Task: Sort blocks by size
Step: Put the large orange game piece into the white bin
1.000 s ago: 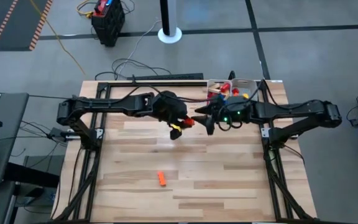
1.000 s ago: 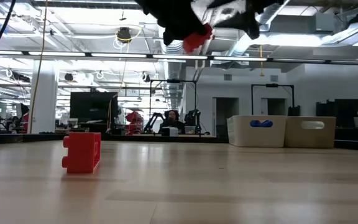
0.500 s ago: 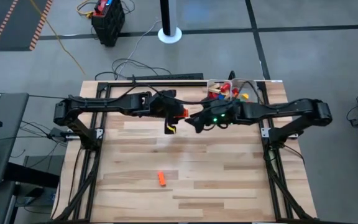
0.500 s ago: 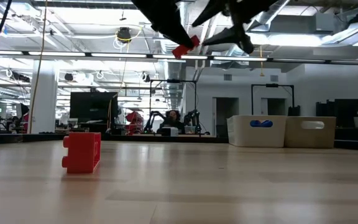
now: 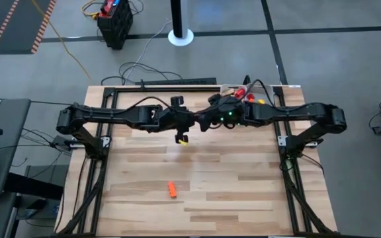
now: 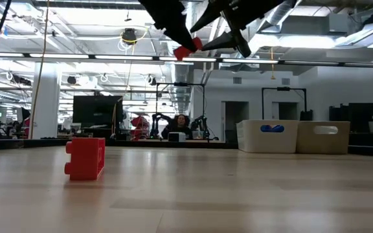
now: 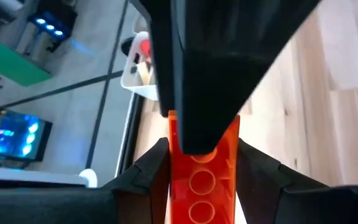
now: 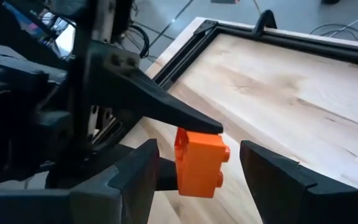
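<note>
An orange brick point(image 8: 201, 162) hangs in the air above the back half of the table point(image 5: 230, 192), clamped between the fingers of the left gripper point(image 7: 202, 146). In the left wrist view its hollow underside with round sockets shows between the two dark fingers. The right gripper point(image 8: 197, 177) faces it from the other side, its jaws spread wide on either flank of the brick and not touching it in the right wrist view.

Both arms stretch level toward each other from their mounts at the table's side edges, meeting near the middle of the back edge in the high view, wrists almost nose to nose. In the low view they cross overhead, well above the tabletop, with the brick at their meeting point.

A second orange brick point(image 5: 171, 190) lies alone on the wood toward the front of the table, well apart from the grippers. In the low view it reads as red and lies on its side on the board.

A white tray point(image 5: 233, 89) at the back right corner holds red, yellow and other bricks point(image 5: 245, 94), partly hidden by the right arm.

No readable writing shows on the bricks or arms.
</note>
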Controlling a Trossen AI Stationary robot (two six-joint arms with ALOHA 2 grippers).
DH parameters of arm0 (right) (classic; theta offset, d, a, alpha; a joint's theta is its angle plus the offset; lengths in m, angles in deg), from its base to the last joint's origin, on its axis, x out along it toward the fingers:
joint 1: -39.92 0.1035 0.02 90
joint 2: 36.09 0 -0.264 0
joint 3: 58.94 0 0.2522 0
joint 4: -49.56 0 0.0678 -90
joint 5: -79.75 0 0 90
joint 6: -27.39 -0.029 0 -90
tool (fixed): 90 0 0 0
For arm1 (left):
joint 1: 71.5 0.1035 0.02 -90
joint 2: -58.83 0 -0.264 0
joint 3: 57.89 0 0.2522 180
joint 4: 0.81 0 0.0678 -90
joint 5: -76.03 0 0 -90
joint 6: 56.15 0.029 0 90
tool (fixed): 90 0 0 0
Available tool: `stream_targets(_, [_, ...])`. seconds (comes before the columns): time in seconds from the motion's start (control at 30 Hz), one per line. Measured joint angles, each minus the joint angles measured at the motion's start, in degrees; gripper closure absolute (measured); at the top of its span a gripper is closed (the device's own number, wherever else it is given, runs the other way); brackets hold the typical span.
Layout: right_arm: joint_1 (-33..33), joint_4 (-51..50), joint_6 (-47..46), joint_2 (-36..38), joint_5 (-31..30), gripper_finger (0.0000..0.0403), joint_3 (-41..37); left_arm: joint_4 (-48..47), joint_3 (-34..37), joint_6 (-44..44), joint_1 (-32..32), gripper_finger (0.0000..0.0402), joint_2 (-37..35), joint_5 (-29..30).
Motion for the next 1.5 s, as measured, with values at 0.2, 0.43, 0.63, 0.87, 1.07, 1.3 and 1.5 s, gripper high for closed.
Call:
stream_targets(0.2, [-1.51,-0.02,2.35,-0.39,3.80,0.0149,0.00,3.36,0.00,-3.09,-1.26,0.0264,0.00,3.79])
stream_targets(0.43, [-2.19,0.46,4.65,-0.39,7.14,0.0153,0.00,6.60,0.00,-4.32,-1.99,0.0264,0.02,4.21])
stream_targets(0.63, [-2.10,0.61,6.76,-0.39,8.62,0.0202,0.00,6.96,0.00,-5.04,-2.10,0.0264,0.02,0.85])
stream_targets(0.87, [-2.14,0.42,6.41,-0.37,10.75,0.0276,0.04,7.72,0.00,-4.21,-2.14,0.0261,0.02,1.25])
stream_targets(1.07, [-2.19,-5.35,8.37,-0.28,11.72,0.0282,0.20,7.75,0.04,-9.37,-2.03,0.0211,0.15,1.56])
stream_targets(1.3, [-3.50,-15.98,8.41,0.14,9.33,0.0282,-0.15,4.62,-0.04,-13.86,-0.71,0.0150,-0.13,2.22])
stream_targets(1.5, [-6.73,-27.06,9.02,1.62,2.81,0.0281,-0.07,-3.68,-0.03,-22.03,2.29,0.0146,-0.09,-8.36])
